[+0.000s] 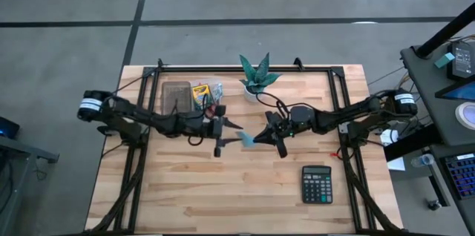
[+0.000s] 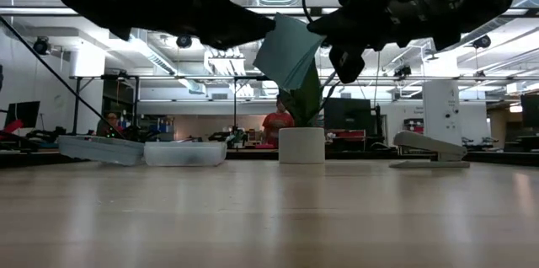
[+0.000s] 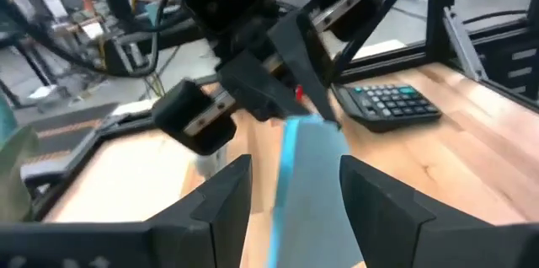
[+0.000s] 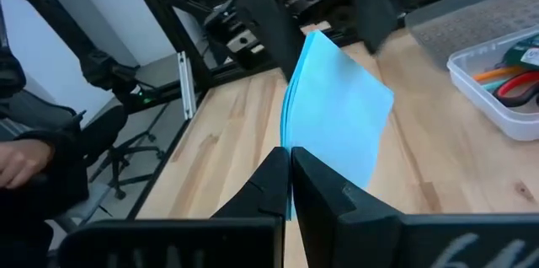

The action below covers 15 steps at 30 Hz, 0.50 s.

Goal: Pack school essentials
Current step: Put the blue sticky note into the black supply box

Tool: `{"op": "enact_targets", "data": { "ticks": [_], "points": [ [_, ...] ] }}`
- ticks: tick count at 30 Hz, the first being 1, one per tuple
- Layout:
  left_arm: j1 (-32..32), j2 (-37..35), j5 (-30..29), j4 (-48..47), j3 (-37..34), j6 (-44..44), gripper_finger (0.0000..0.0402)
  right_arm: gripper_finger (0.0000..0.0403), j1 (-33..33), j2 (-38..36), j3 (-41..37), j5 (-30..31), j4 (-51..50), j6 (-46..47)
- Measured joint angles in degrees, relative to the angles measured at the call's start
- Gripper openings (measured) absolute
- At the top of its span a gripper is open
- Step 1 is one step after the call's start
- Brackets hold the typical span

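A light-blue sticky-note pad (image 1: 246, 139) hangs in the air over the table's middle, between my two grippers. My right gripper (image 4: 290, 154) comes in from the right and is shut on it. My left gripper (image 3: 295, 167) comes in from the left and is open. Its two fingers (image 3: 229, 190) stand on either side of the pad's free end (image 3: 307, 175) without touching it. At the far left a clear tray (image 1: 194, 96) holds a yellow-green crayon box, red-handled scissors (image 4: 520, 87) and orange pens. My right gripper pinches the pad's edge (image 4: 296, 137) between its two fingers. The fingers lie about level and come from the table's right side. The pad (image 2: 290, 49) is lifted clear of the table, tilted, and reaches away from the fingers toward my left gripper.
A spiky green plant in a white pot (image 1: 257, 79) stands at the far middle, just behind the grippers. A flat grey lid (image 1: 176, 95) lies beside the tray. A calculator (image 1: 317, 184) sits near the right front. People show in the room beyond the table.
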Motion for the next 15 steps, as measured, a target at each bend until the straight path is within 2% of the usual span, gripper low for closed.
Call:
{"op": "enact_targets", "data": {
  "ticks": [4,7,15],
  "points": [
    [1.6,1.8,6.5,-0.1,0.2,-0.8,0.0162,0.0008,0.0,0.0,0.0,0.0,0.0,0.0],
    [1.8,2.9,7.8,0.1,0.3,-0.5,0.0141,0.0008,0.0,0.0,0.0,0.0,-0.2,0.0],
    [2.2,2.7,7.8,0.3,0.5,0.1,0.0011,0.0009,0.0,0.0,0.0,0.6,-0.4,-0.2]
  ]
}}
